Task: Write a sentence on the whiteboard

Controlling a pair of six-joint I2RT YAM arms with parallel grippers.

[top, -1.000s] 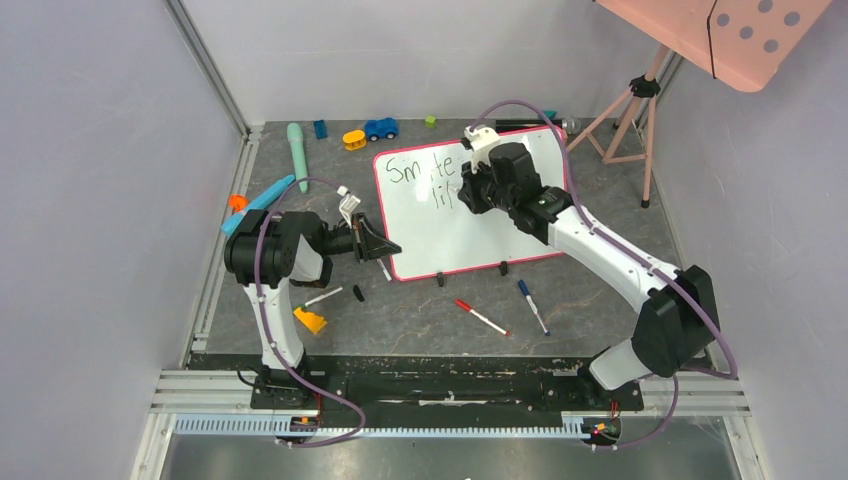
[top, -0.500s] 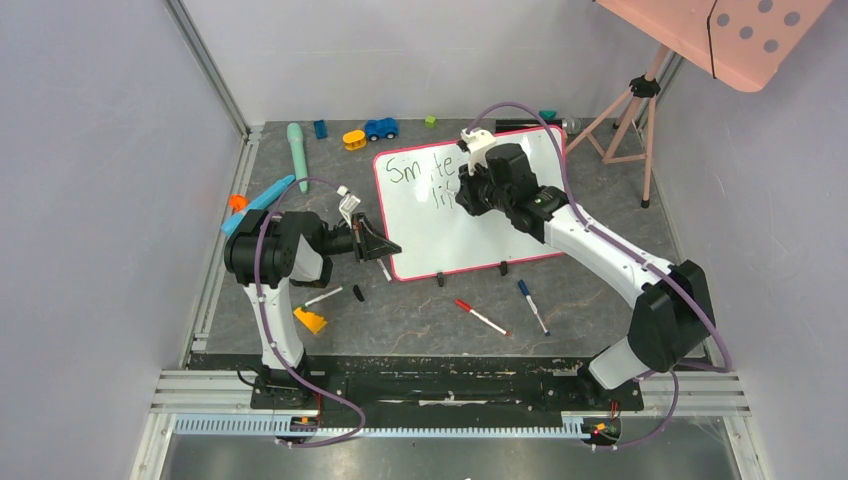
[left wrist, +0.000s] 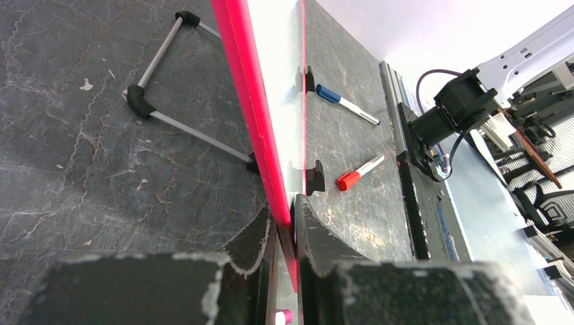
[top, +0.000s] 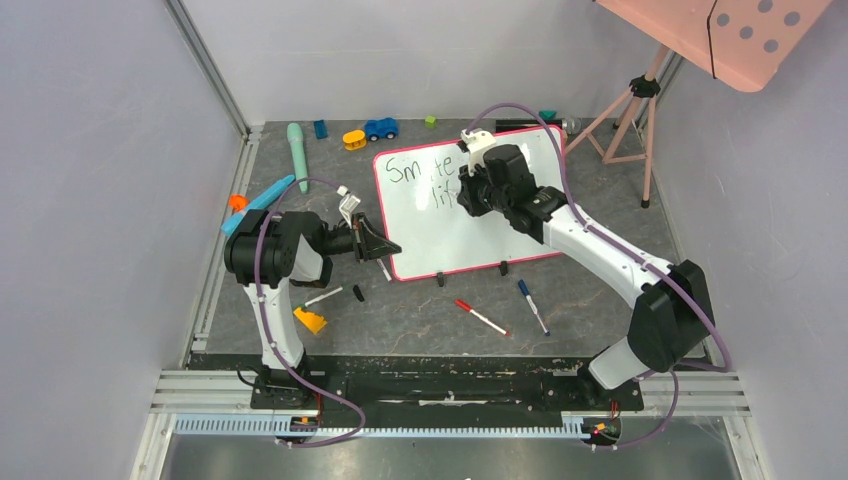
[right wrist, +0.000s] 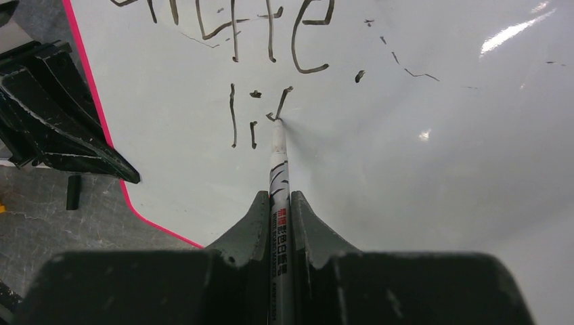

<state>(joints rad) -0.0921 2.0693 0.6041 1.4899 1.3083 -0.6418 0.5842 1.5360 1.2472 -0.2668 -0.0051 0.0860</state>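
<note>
The whiteboard [top: 440,235] with its pink-red frame lies in the middle of the table. My left gripper [top: 388,250] is shut on the frame at the near left corner; in the left wrist view the red edge [left wrist: 247,101] runs between the jaws of the left gripper [left wrist: 284,223]. My right gripper [right wrist: 279,203] is shut on a white marker [right wrist: 278,172]. The marker's tip touches the board [right wrist: 420,176] at a fresh stroke. The sentence [top: 420,170] shows a first line of black letters, with a few short strokes [right wrist: 233,115] of a second line below it.
A red marker [top: 481,317] and a blue marker [top: 532,305] lie in front of the board, and a white marker [top: 325,296], a black cap [top: 358,293] and a yellow piece [top: 311,320] lie near the left arm. Toys [top: 380,128] sit along the back. A tripod [top: 625,110] stands at the back right.
My right gripper has shifted slightly down with the marker, adding to the second line. The left gripper has stayed on the frame.
</note>
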